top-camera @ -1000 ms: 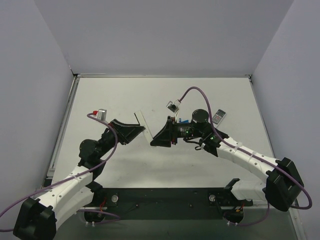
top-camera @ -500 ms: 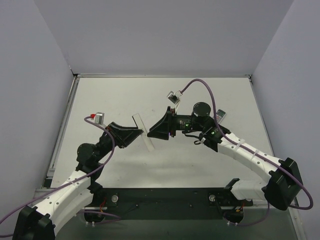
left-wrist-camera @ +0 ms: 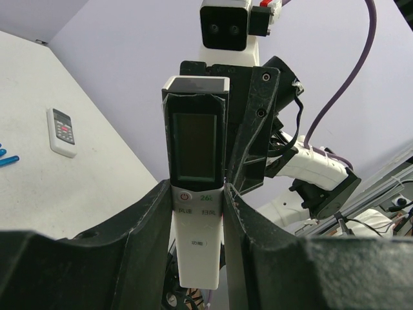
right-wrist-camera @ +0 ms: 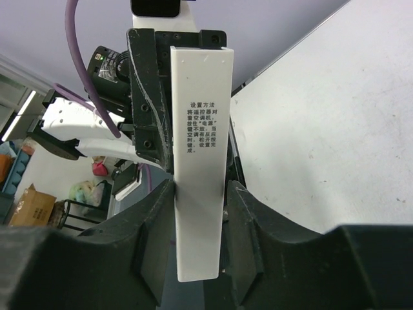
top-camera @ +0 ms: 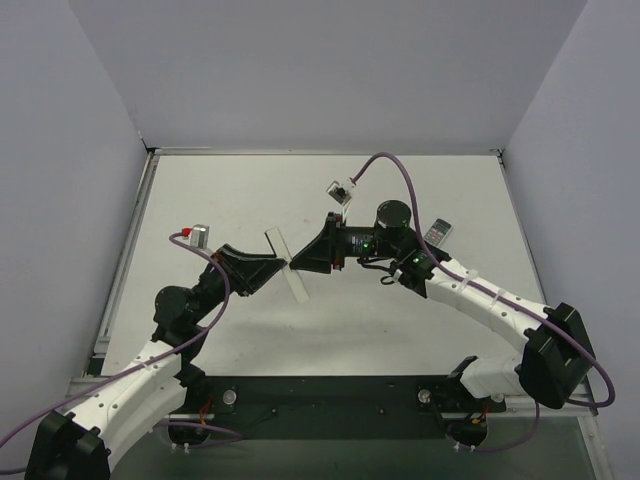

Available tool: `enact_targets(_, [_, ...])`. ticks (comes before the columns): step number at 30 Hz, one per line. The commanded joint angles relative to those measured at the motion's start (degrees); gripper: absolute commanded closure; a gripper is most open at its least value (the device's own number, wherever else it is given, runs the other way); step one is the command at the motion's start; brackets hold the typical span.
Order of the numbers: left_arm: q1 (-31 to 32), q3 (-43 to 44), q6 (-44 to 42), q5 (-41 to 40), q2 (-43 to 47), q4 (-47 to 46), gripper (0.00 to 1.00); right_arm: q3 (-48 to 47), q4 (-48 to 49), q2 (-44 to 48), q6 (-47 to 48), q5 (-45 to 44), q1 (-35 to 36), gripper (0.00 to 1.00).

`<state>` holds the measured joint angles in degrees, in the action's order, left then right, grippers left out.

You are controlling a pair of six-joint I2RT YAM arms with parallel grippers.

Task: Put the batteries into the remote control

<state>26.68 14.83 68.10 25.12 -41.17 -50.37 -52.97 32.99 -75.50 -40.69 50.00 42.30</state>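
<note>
The remote control (top-camera: pixel 275 243) is a slim white bar held in the air above the table's middle. My left gripper (top-camera: pixel 283 266) is shut on it, its dark screen (left-wrist-camera: pixel 197 148) facing that wrist camera and both fingers pressed to its sides. My right gripper (top-camera: pixel 296 264) meets it from the opposite side. Its fingers straddle the printed white back (right-wrist-camera: pixel 200 129): one finger (right-wrist-camera: pixel 158 213) touches the edge, while a thin dark line shows at the other. Two blue batteries (left-wrist-camera: pixel 6 156) lie on the table at the left wrist view's left edge; the top view hides them.
A wider white-grey remote with a button pad (top-camera: pixel 438 232) lies on the table at the right, also seen as that button-pad remote (left-wrist-camera: pixel 62 132). White walls enclose the table on three sides. The arms' purple cables arch above both wrists.
My right gripper has moved up and to the left, closing in on the remote until its fingers straddle it. The left arm drew back slightly with the remote and now holds still.
</note>
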Motion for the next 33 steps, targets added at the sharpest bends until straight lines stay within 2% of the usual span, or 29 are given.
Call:
enact_targets(1, [0.22,1.34,-0.68,-0.43,-0.05,-3.59,1.00,-2.75,3.92,0.18,0.08,2.21,-0.29,0.69])
enact_targets(5, [0.22,1.08,-0.51,-1.48,-0.32,-4.65,1.00,-2.05,4.97,0.18,-0.80,3.26,-0.21,0.79])
enact_targets(8, [0.22,0.56,-0.42,-2.71,-1.02,-7.45,1.00,-1.35,5.33,0.36,-1.06,3.97,-0.29,0.82])
enact_targets(12, [0.22,-0.68,0.02,-6.39,-2.25,-14.47,1.00,0.14,5.33,0.97,-0.89,4.85,-0.29,0.83])
enact_targets(18, [0.04,-0.68,-1.21,-11.14,-3.65,-20.28,1.00,2.96,2.52,2.82,1.04,5.90,-0.20,0.84])
enact_targets(25, [-0.22,0.73,-3.06,-12.90,-3.57,-20.73,1.00,4.54,-0.91,4.49,3.42,5.99,-0.12,0.84])
enact_targets(33, [-0.75,0.90,-3.15,-15.19,-1.99,-20.38,1.00,6.91,-0.39,5.01,3.33,6.25,0.50,0.84])
